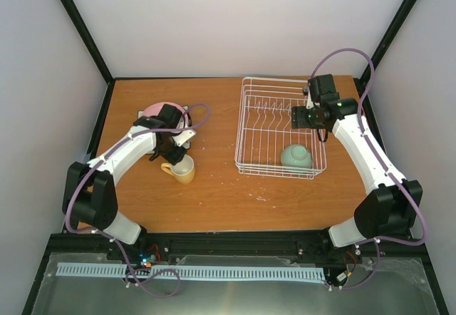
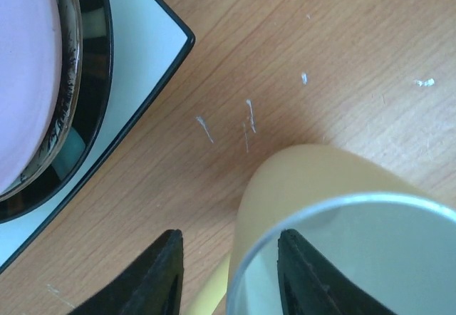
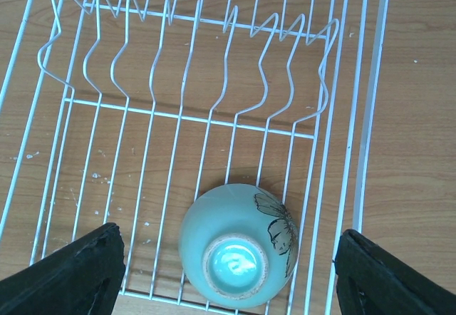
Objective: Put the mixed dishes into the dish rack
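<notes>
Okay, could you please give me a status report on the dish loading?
Left pincer straddles yellow mug rim, unclamped. Right pincer open over dish rack. Mint-green bowl inverted in rack. Nothing blocking mug.

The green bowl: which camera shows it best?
The right wrist view: the mint-green bowl is seen close up, upside down in the dish rack, foot ring and flower drawing clear. The top external view shows it small, in the rack's near right corner. The left wrist view misses it.
</notes>
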### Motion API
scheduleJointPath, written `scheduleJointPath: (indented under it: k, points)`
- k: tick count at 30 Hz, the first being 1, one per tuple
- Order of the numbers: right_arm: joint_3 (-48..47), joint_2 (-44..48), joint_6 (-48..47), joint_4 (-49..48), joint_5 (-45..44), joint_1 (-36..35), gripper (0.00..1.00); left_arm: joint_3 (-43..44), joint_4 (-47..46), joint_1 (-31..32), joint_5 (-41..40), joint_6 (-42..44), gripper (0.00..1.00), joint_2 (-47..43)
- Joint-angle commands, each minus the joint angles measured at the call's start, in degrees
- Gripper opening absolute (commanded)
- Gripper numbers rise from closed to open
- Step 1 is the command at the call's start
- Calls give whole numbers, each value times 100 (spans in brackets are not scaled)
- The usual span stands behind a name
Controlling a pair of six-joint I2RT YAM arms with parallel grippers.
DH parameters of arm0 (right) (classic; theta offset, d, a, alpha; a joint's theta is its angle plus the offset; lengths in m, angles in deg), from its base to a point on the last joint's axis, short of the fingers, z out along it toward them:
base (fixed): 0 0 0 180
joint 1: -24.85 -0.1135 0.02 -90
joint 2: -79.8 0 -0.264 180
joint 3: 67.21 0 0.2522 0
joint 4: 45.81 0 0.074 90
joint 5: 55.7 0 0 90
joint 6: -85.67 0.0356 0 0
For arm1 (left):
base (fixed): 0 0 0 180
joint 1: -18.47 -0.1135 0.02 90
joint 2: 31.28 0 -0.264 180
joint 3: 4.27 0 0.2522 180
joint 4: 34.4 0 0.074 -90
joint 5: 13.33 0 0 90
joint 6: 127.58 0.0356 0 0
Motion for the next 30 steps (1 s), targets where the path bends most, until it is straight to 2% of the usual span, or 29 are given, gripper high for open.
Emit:
scheduleJointPath:
  k: [1,5,10,16,21,25,28,30]
  points:
    - [-145,41,-80,42,44,-26,80,386,-76,31,175,109,34,257]
    - [-121,41,-99,36,34,-26,80,528,-15,31,311,95,23,453]
    - [-78,48,-122,26,-7,-26,80,678,105,31,519,79,1,588]
    - [-35,103,-115,3,-10,-32,80,1133,305,40,694,-192,1,451]
    - [14,296,-45,-138,63,-26,79,1858,329,40,1221,-664,1,-190]
    - [165,689,109,-548,484,-31,78,2003,-362,40,2030,-1078,1,-1057]
    - [515,1196,332,-1310,1152,-26,77,1695,-1360,40,2774,-1814,1,-1692]
    - [941,1638,550,-2009,1712,-26,76,1376,-2248,36,2984,-2578,1,-2029]
